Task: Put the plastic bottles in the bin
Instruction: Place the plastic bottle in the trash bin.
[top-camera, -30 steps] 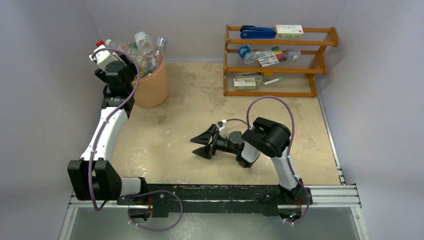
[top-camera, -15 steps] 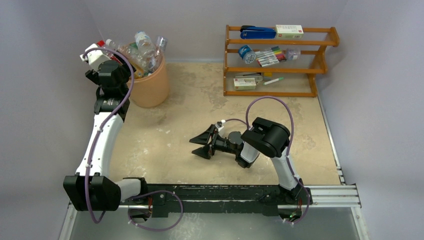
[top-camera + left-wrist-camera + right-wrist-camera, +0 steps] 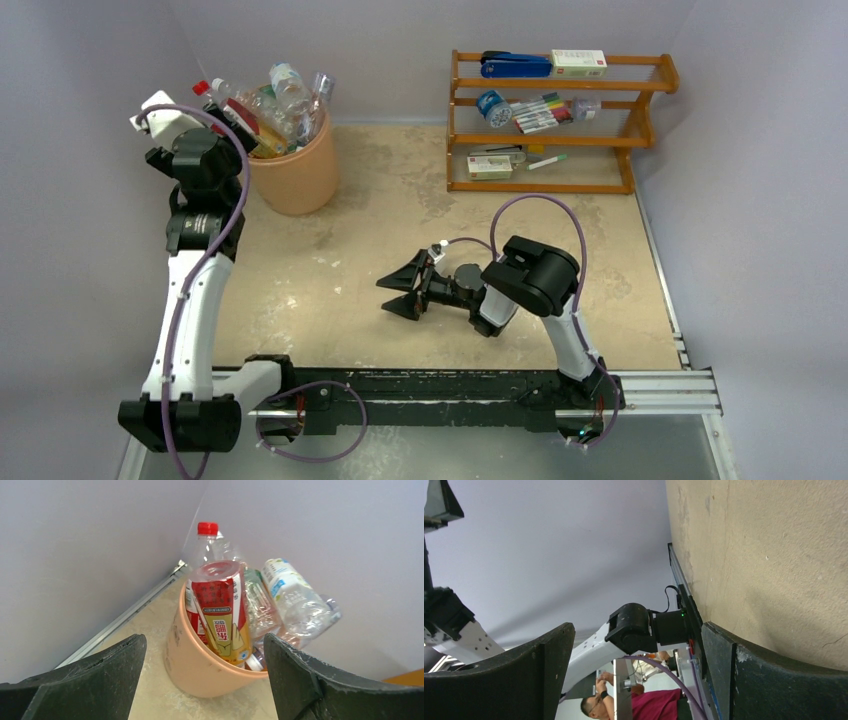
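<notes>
Your left gripper [image 3: 202, 642] is drawing back toward upper left from the peach bin [image 3: 300, 185] of plastic bottles [image 3: 280, 95], jaws apart; right gripper [image 3: 396, 293], centre frame, is gaping wide.

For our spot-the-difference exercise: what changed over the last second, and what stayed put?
The left arm drew back leftward from the round peach-orange plastic bin; its fingers stand open, empty. The boxy red-and-gold bottle now shows atop the bin's pile. The right arm and brown wooden rack stayed put.
</notes>
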`<state>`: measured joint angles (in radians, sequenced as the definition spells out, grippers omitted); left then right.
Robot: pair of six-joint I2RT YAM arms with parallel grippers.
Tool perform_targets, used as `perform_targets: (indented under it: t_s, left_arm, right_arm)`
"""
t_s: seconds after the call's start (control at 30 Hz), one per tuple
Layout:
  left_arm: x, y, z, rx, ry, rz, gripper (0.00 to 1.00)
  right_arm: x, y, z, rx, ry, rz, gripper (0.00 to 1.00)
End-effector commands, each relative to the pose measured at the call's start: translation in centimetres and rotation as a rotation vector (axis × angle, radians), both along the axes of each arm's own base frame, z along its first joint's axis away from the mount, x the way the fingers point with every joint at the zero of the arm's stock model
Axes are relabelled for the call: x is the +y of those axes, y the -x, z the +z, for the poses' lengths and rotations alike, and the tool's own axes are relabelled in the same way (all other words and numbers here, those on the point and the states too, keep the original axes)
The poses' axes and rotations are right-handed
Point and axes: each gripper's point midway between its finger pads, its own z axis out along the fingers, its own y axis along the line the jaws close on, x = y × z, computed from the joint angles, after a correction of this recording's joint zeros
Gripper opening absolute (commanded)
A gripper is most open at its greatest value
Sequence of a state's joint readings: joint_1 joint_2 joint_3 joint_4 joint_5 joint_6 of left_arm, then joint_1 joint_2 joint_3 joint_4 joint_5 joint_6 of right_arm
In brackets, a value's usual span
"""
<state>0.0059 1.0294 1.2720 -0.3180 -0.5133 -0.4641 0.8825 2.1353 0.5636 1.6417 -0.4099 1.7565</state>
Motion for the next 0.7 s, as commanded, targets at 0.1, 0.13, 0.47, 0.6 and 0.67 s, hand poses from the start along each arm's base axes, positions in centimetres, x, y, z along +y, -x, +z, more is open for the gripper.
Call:
perform_targets:
  t_s: [0.1,0.13,0.47,0.6,0.67]
  left_arm:
    - [-3.1,3.8,3.8,-0.09,0.044,-0.176,0.87]
    - [-3.8,3.9,3.6,-0.083,0.048,-0.213,0.87]
    - [-8.7,4.5,-2.6,0.007,0.156,-0.467,0.87]
    - [-11.3,4.5,-5.3,0.021,0.24,-0.592,0.88]
    - [-12.1,4.6,-6.0,0.006,0.277,-0.629,0.88]
  right_arm:
    - [-0.5,1.8,9.7,-0.311,-0.258,0.039,1.0]
    - [-0.3,1.8,9.9,-0.33,-0.243,0.044,1.0]
    - [2.0,-5.0,11.9,-0.664,0.401,-0.004,1.0]
    - [-0.4,-7.8,13.6,-0.702,0.508,-0.07,1.0]
    - [-2.1,-9.2,13.7,-0.716,0.588,-0.11,1.0]
